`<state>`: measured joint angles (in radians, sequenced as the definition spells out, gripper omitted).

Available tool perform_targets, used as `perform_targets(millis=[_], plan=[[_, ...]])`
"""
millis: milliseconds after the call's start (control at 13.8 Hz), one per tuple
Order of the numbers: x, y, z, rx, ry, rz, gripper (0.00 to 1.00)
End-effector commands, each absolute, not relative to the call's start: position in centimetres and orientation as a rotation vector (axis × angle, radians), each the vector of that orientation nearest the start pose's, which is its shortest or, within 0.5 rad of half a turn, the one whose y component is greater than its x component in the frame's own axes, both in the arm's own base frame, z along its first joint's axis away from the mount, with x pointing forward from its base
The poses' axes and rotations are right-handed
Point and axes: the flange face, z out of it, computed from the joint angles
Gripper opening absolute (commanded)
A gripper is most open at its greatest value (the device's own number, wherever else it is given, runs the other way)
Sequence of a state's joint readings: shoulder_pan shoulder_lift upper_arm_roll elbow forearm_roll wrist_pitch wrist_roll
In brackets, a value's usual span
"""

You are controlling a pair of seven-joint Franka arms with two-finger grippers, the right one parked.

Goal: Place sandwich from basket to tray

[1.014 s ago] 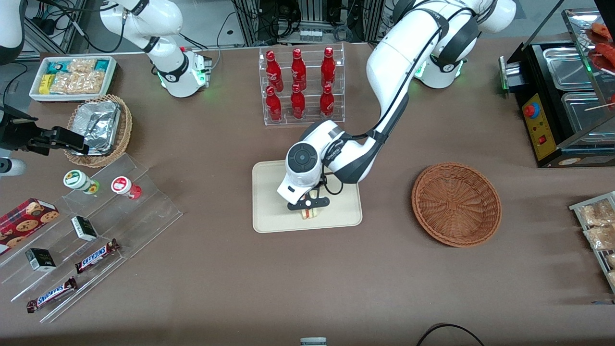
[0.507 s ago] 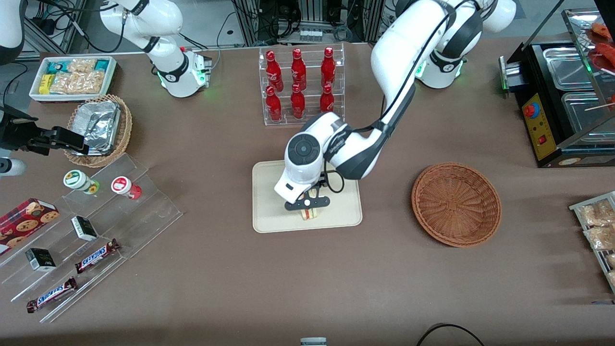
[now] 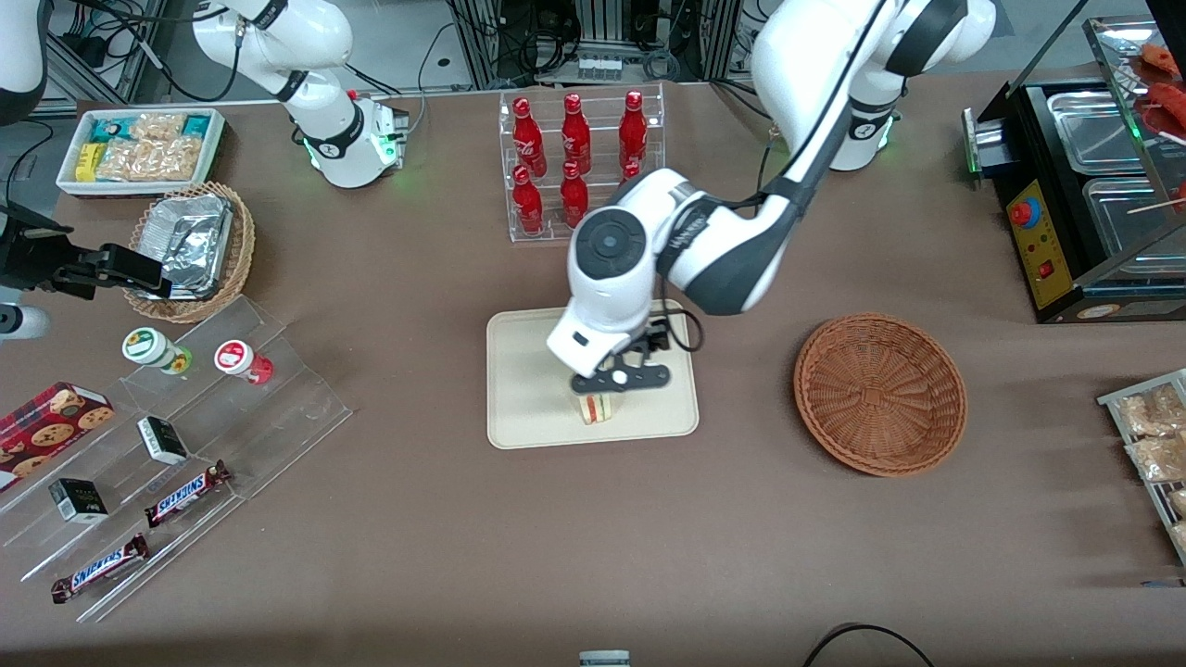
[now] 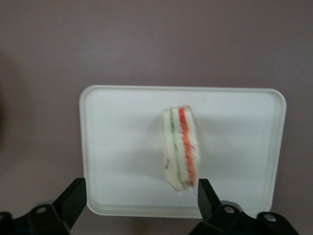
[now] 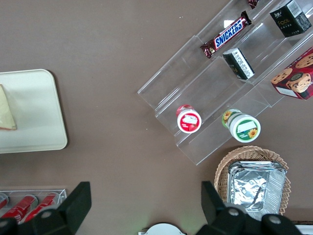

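Front view showed the sandwich [image 3: 599,407] resting on the tray [image 3: 519,389], in the part of the tray nearer the camera, standing on an edge with its red and green filling layers facing up. Compared with half a second earlier, the gripper [image 3: 619,379] had lifted off the sandwich and risen; a second earlier it sat low around the wedge. The wrist camera confirmed this: the sandwich [image 4: 180,148] lay alone on the tray [image 4: 117,147], and the two fingertips [image 4: 73,196] stood wide apart with nothing between them. The jaws were therefore spread and empty, hanging above the sandwich with clear air below.

Assessment: the release was complete and the transfer appeared done. Only retraction of the arm seemed to remain.

The basket [image 3: 880,393] sat well apart from the tray, toward the working arm's end of the table, and held nothing.

Count of items:
- sandwich: one
- tray: one
- reddish-brown basket: one
- tan foil basket [image 3: 190,248]: one, toward the parked arm's end
- red bottles [image 3: 574,162]: six visible in the clear rack, farther from the camera than the tray, one partly hidden by the arm
- chocolate bars [image 3: 185,493]: two
- round tubs [image 3: 153,347]: two
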<state>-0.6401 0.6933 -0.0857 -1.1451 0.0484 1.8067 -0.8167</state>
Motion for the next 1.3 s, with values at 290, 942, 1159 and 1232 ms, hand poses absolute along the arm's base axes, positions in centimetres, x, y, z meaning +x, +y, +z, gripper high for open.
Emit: perform_targets(millis=[290, 942, 1159, 1232], plan=[[60.7, -33.8, 43.2, -3.132, 0.007, 0.1, 1.0], [58.5, -17.2, 47.6, -3.103, 0.274, 0.207, 1.0], [56.9, -13.1, 51.1, -3.122, 0.27, 0.295, 1.0], [56.2, -12.6, 52.5, -3.137, 0.306, 0.302, 1.0]])
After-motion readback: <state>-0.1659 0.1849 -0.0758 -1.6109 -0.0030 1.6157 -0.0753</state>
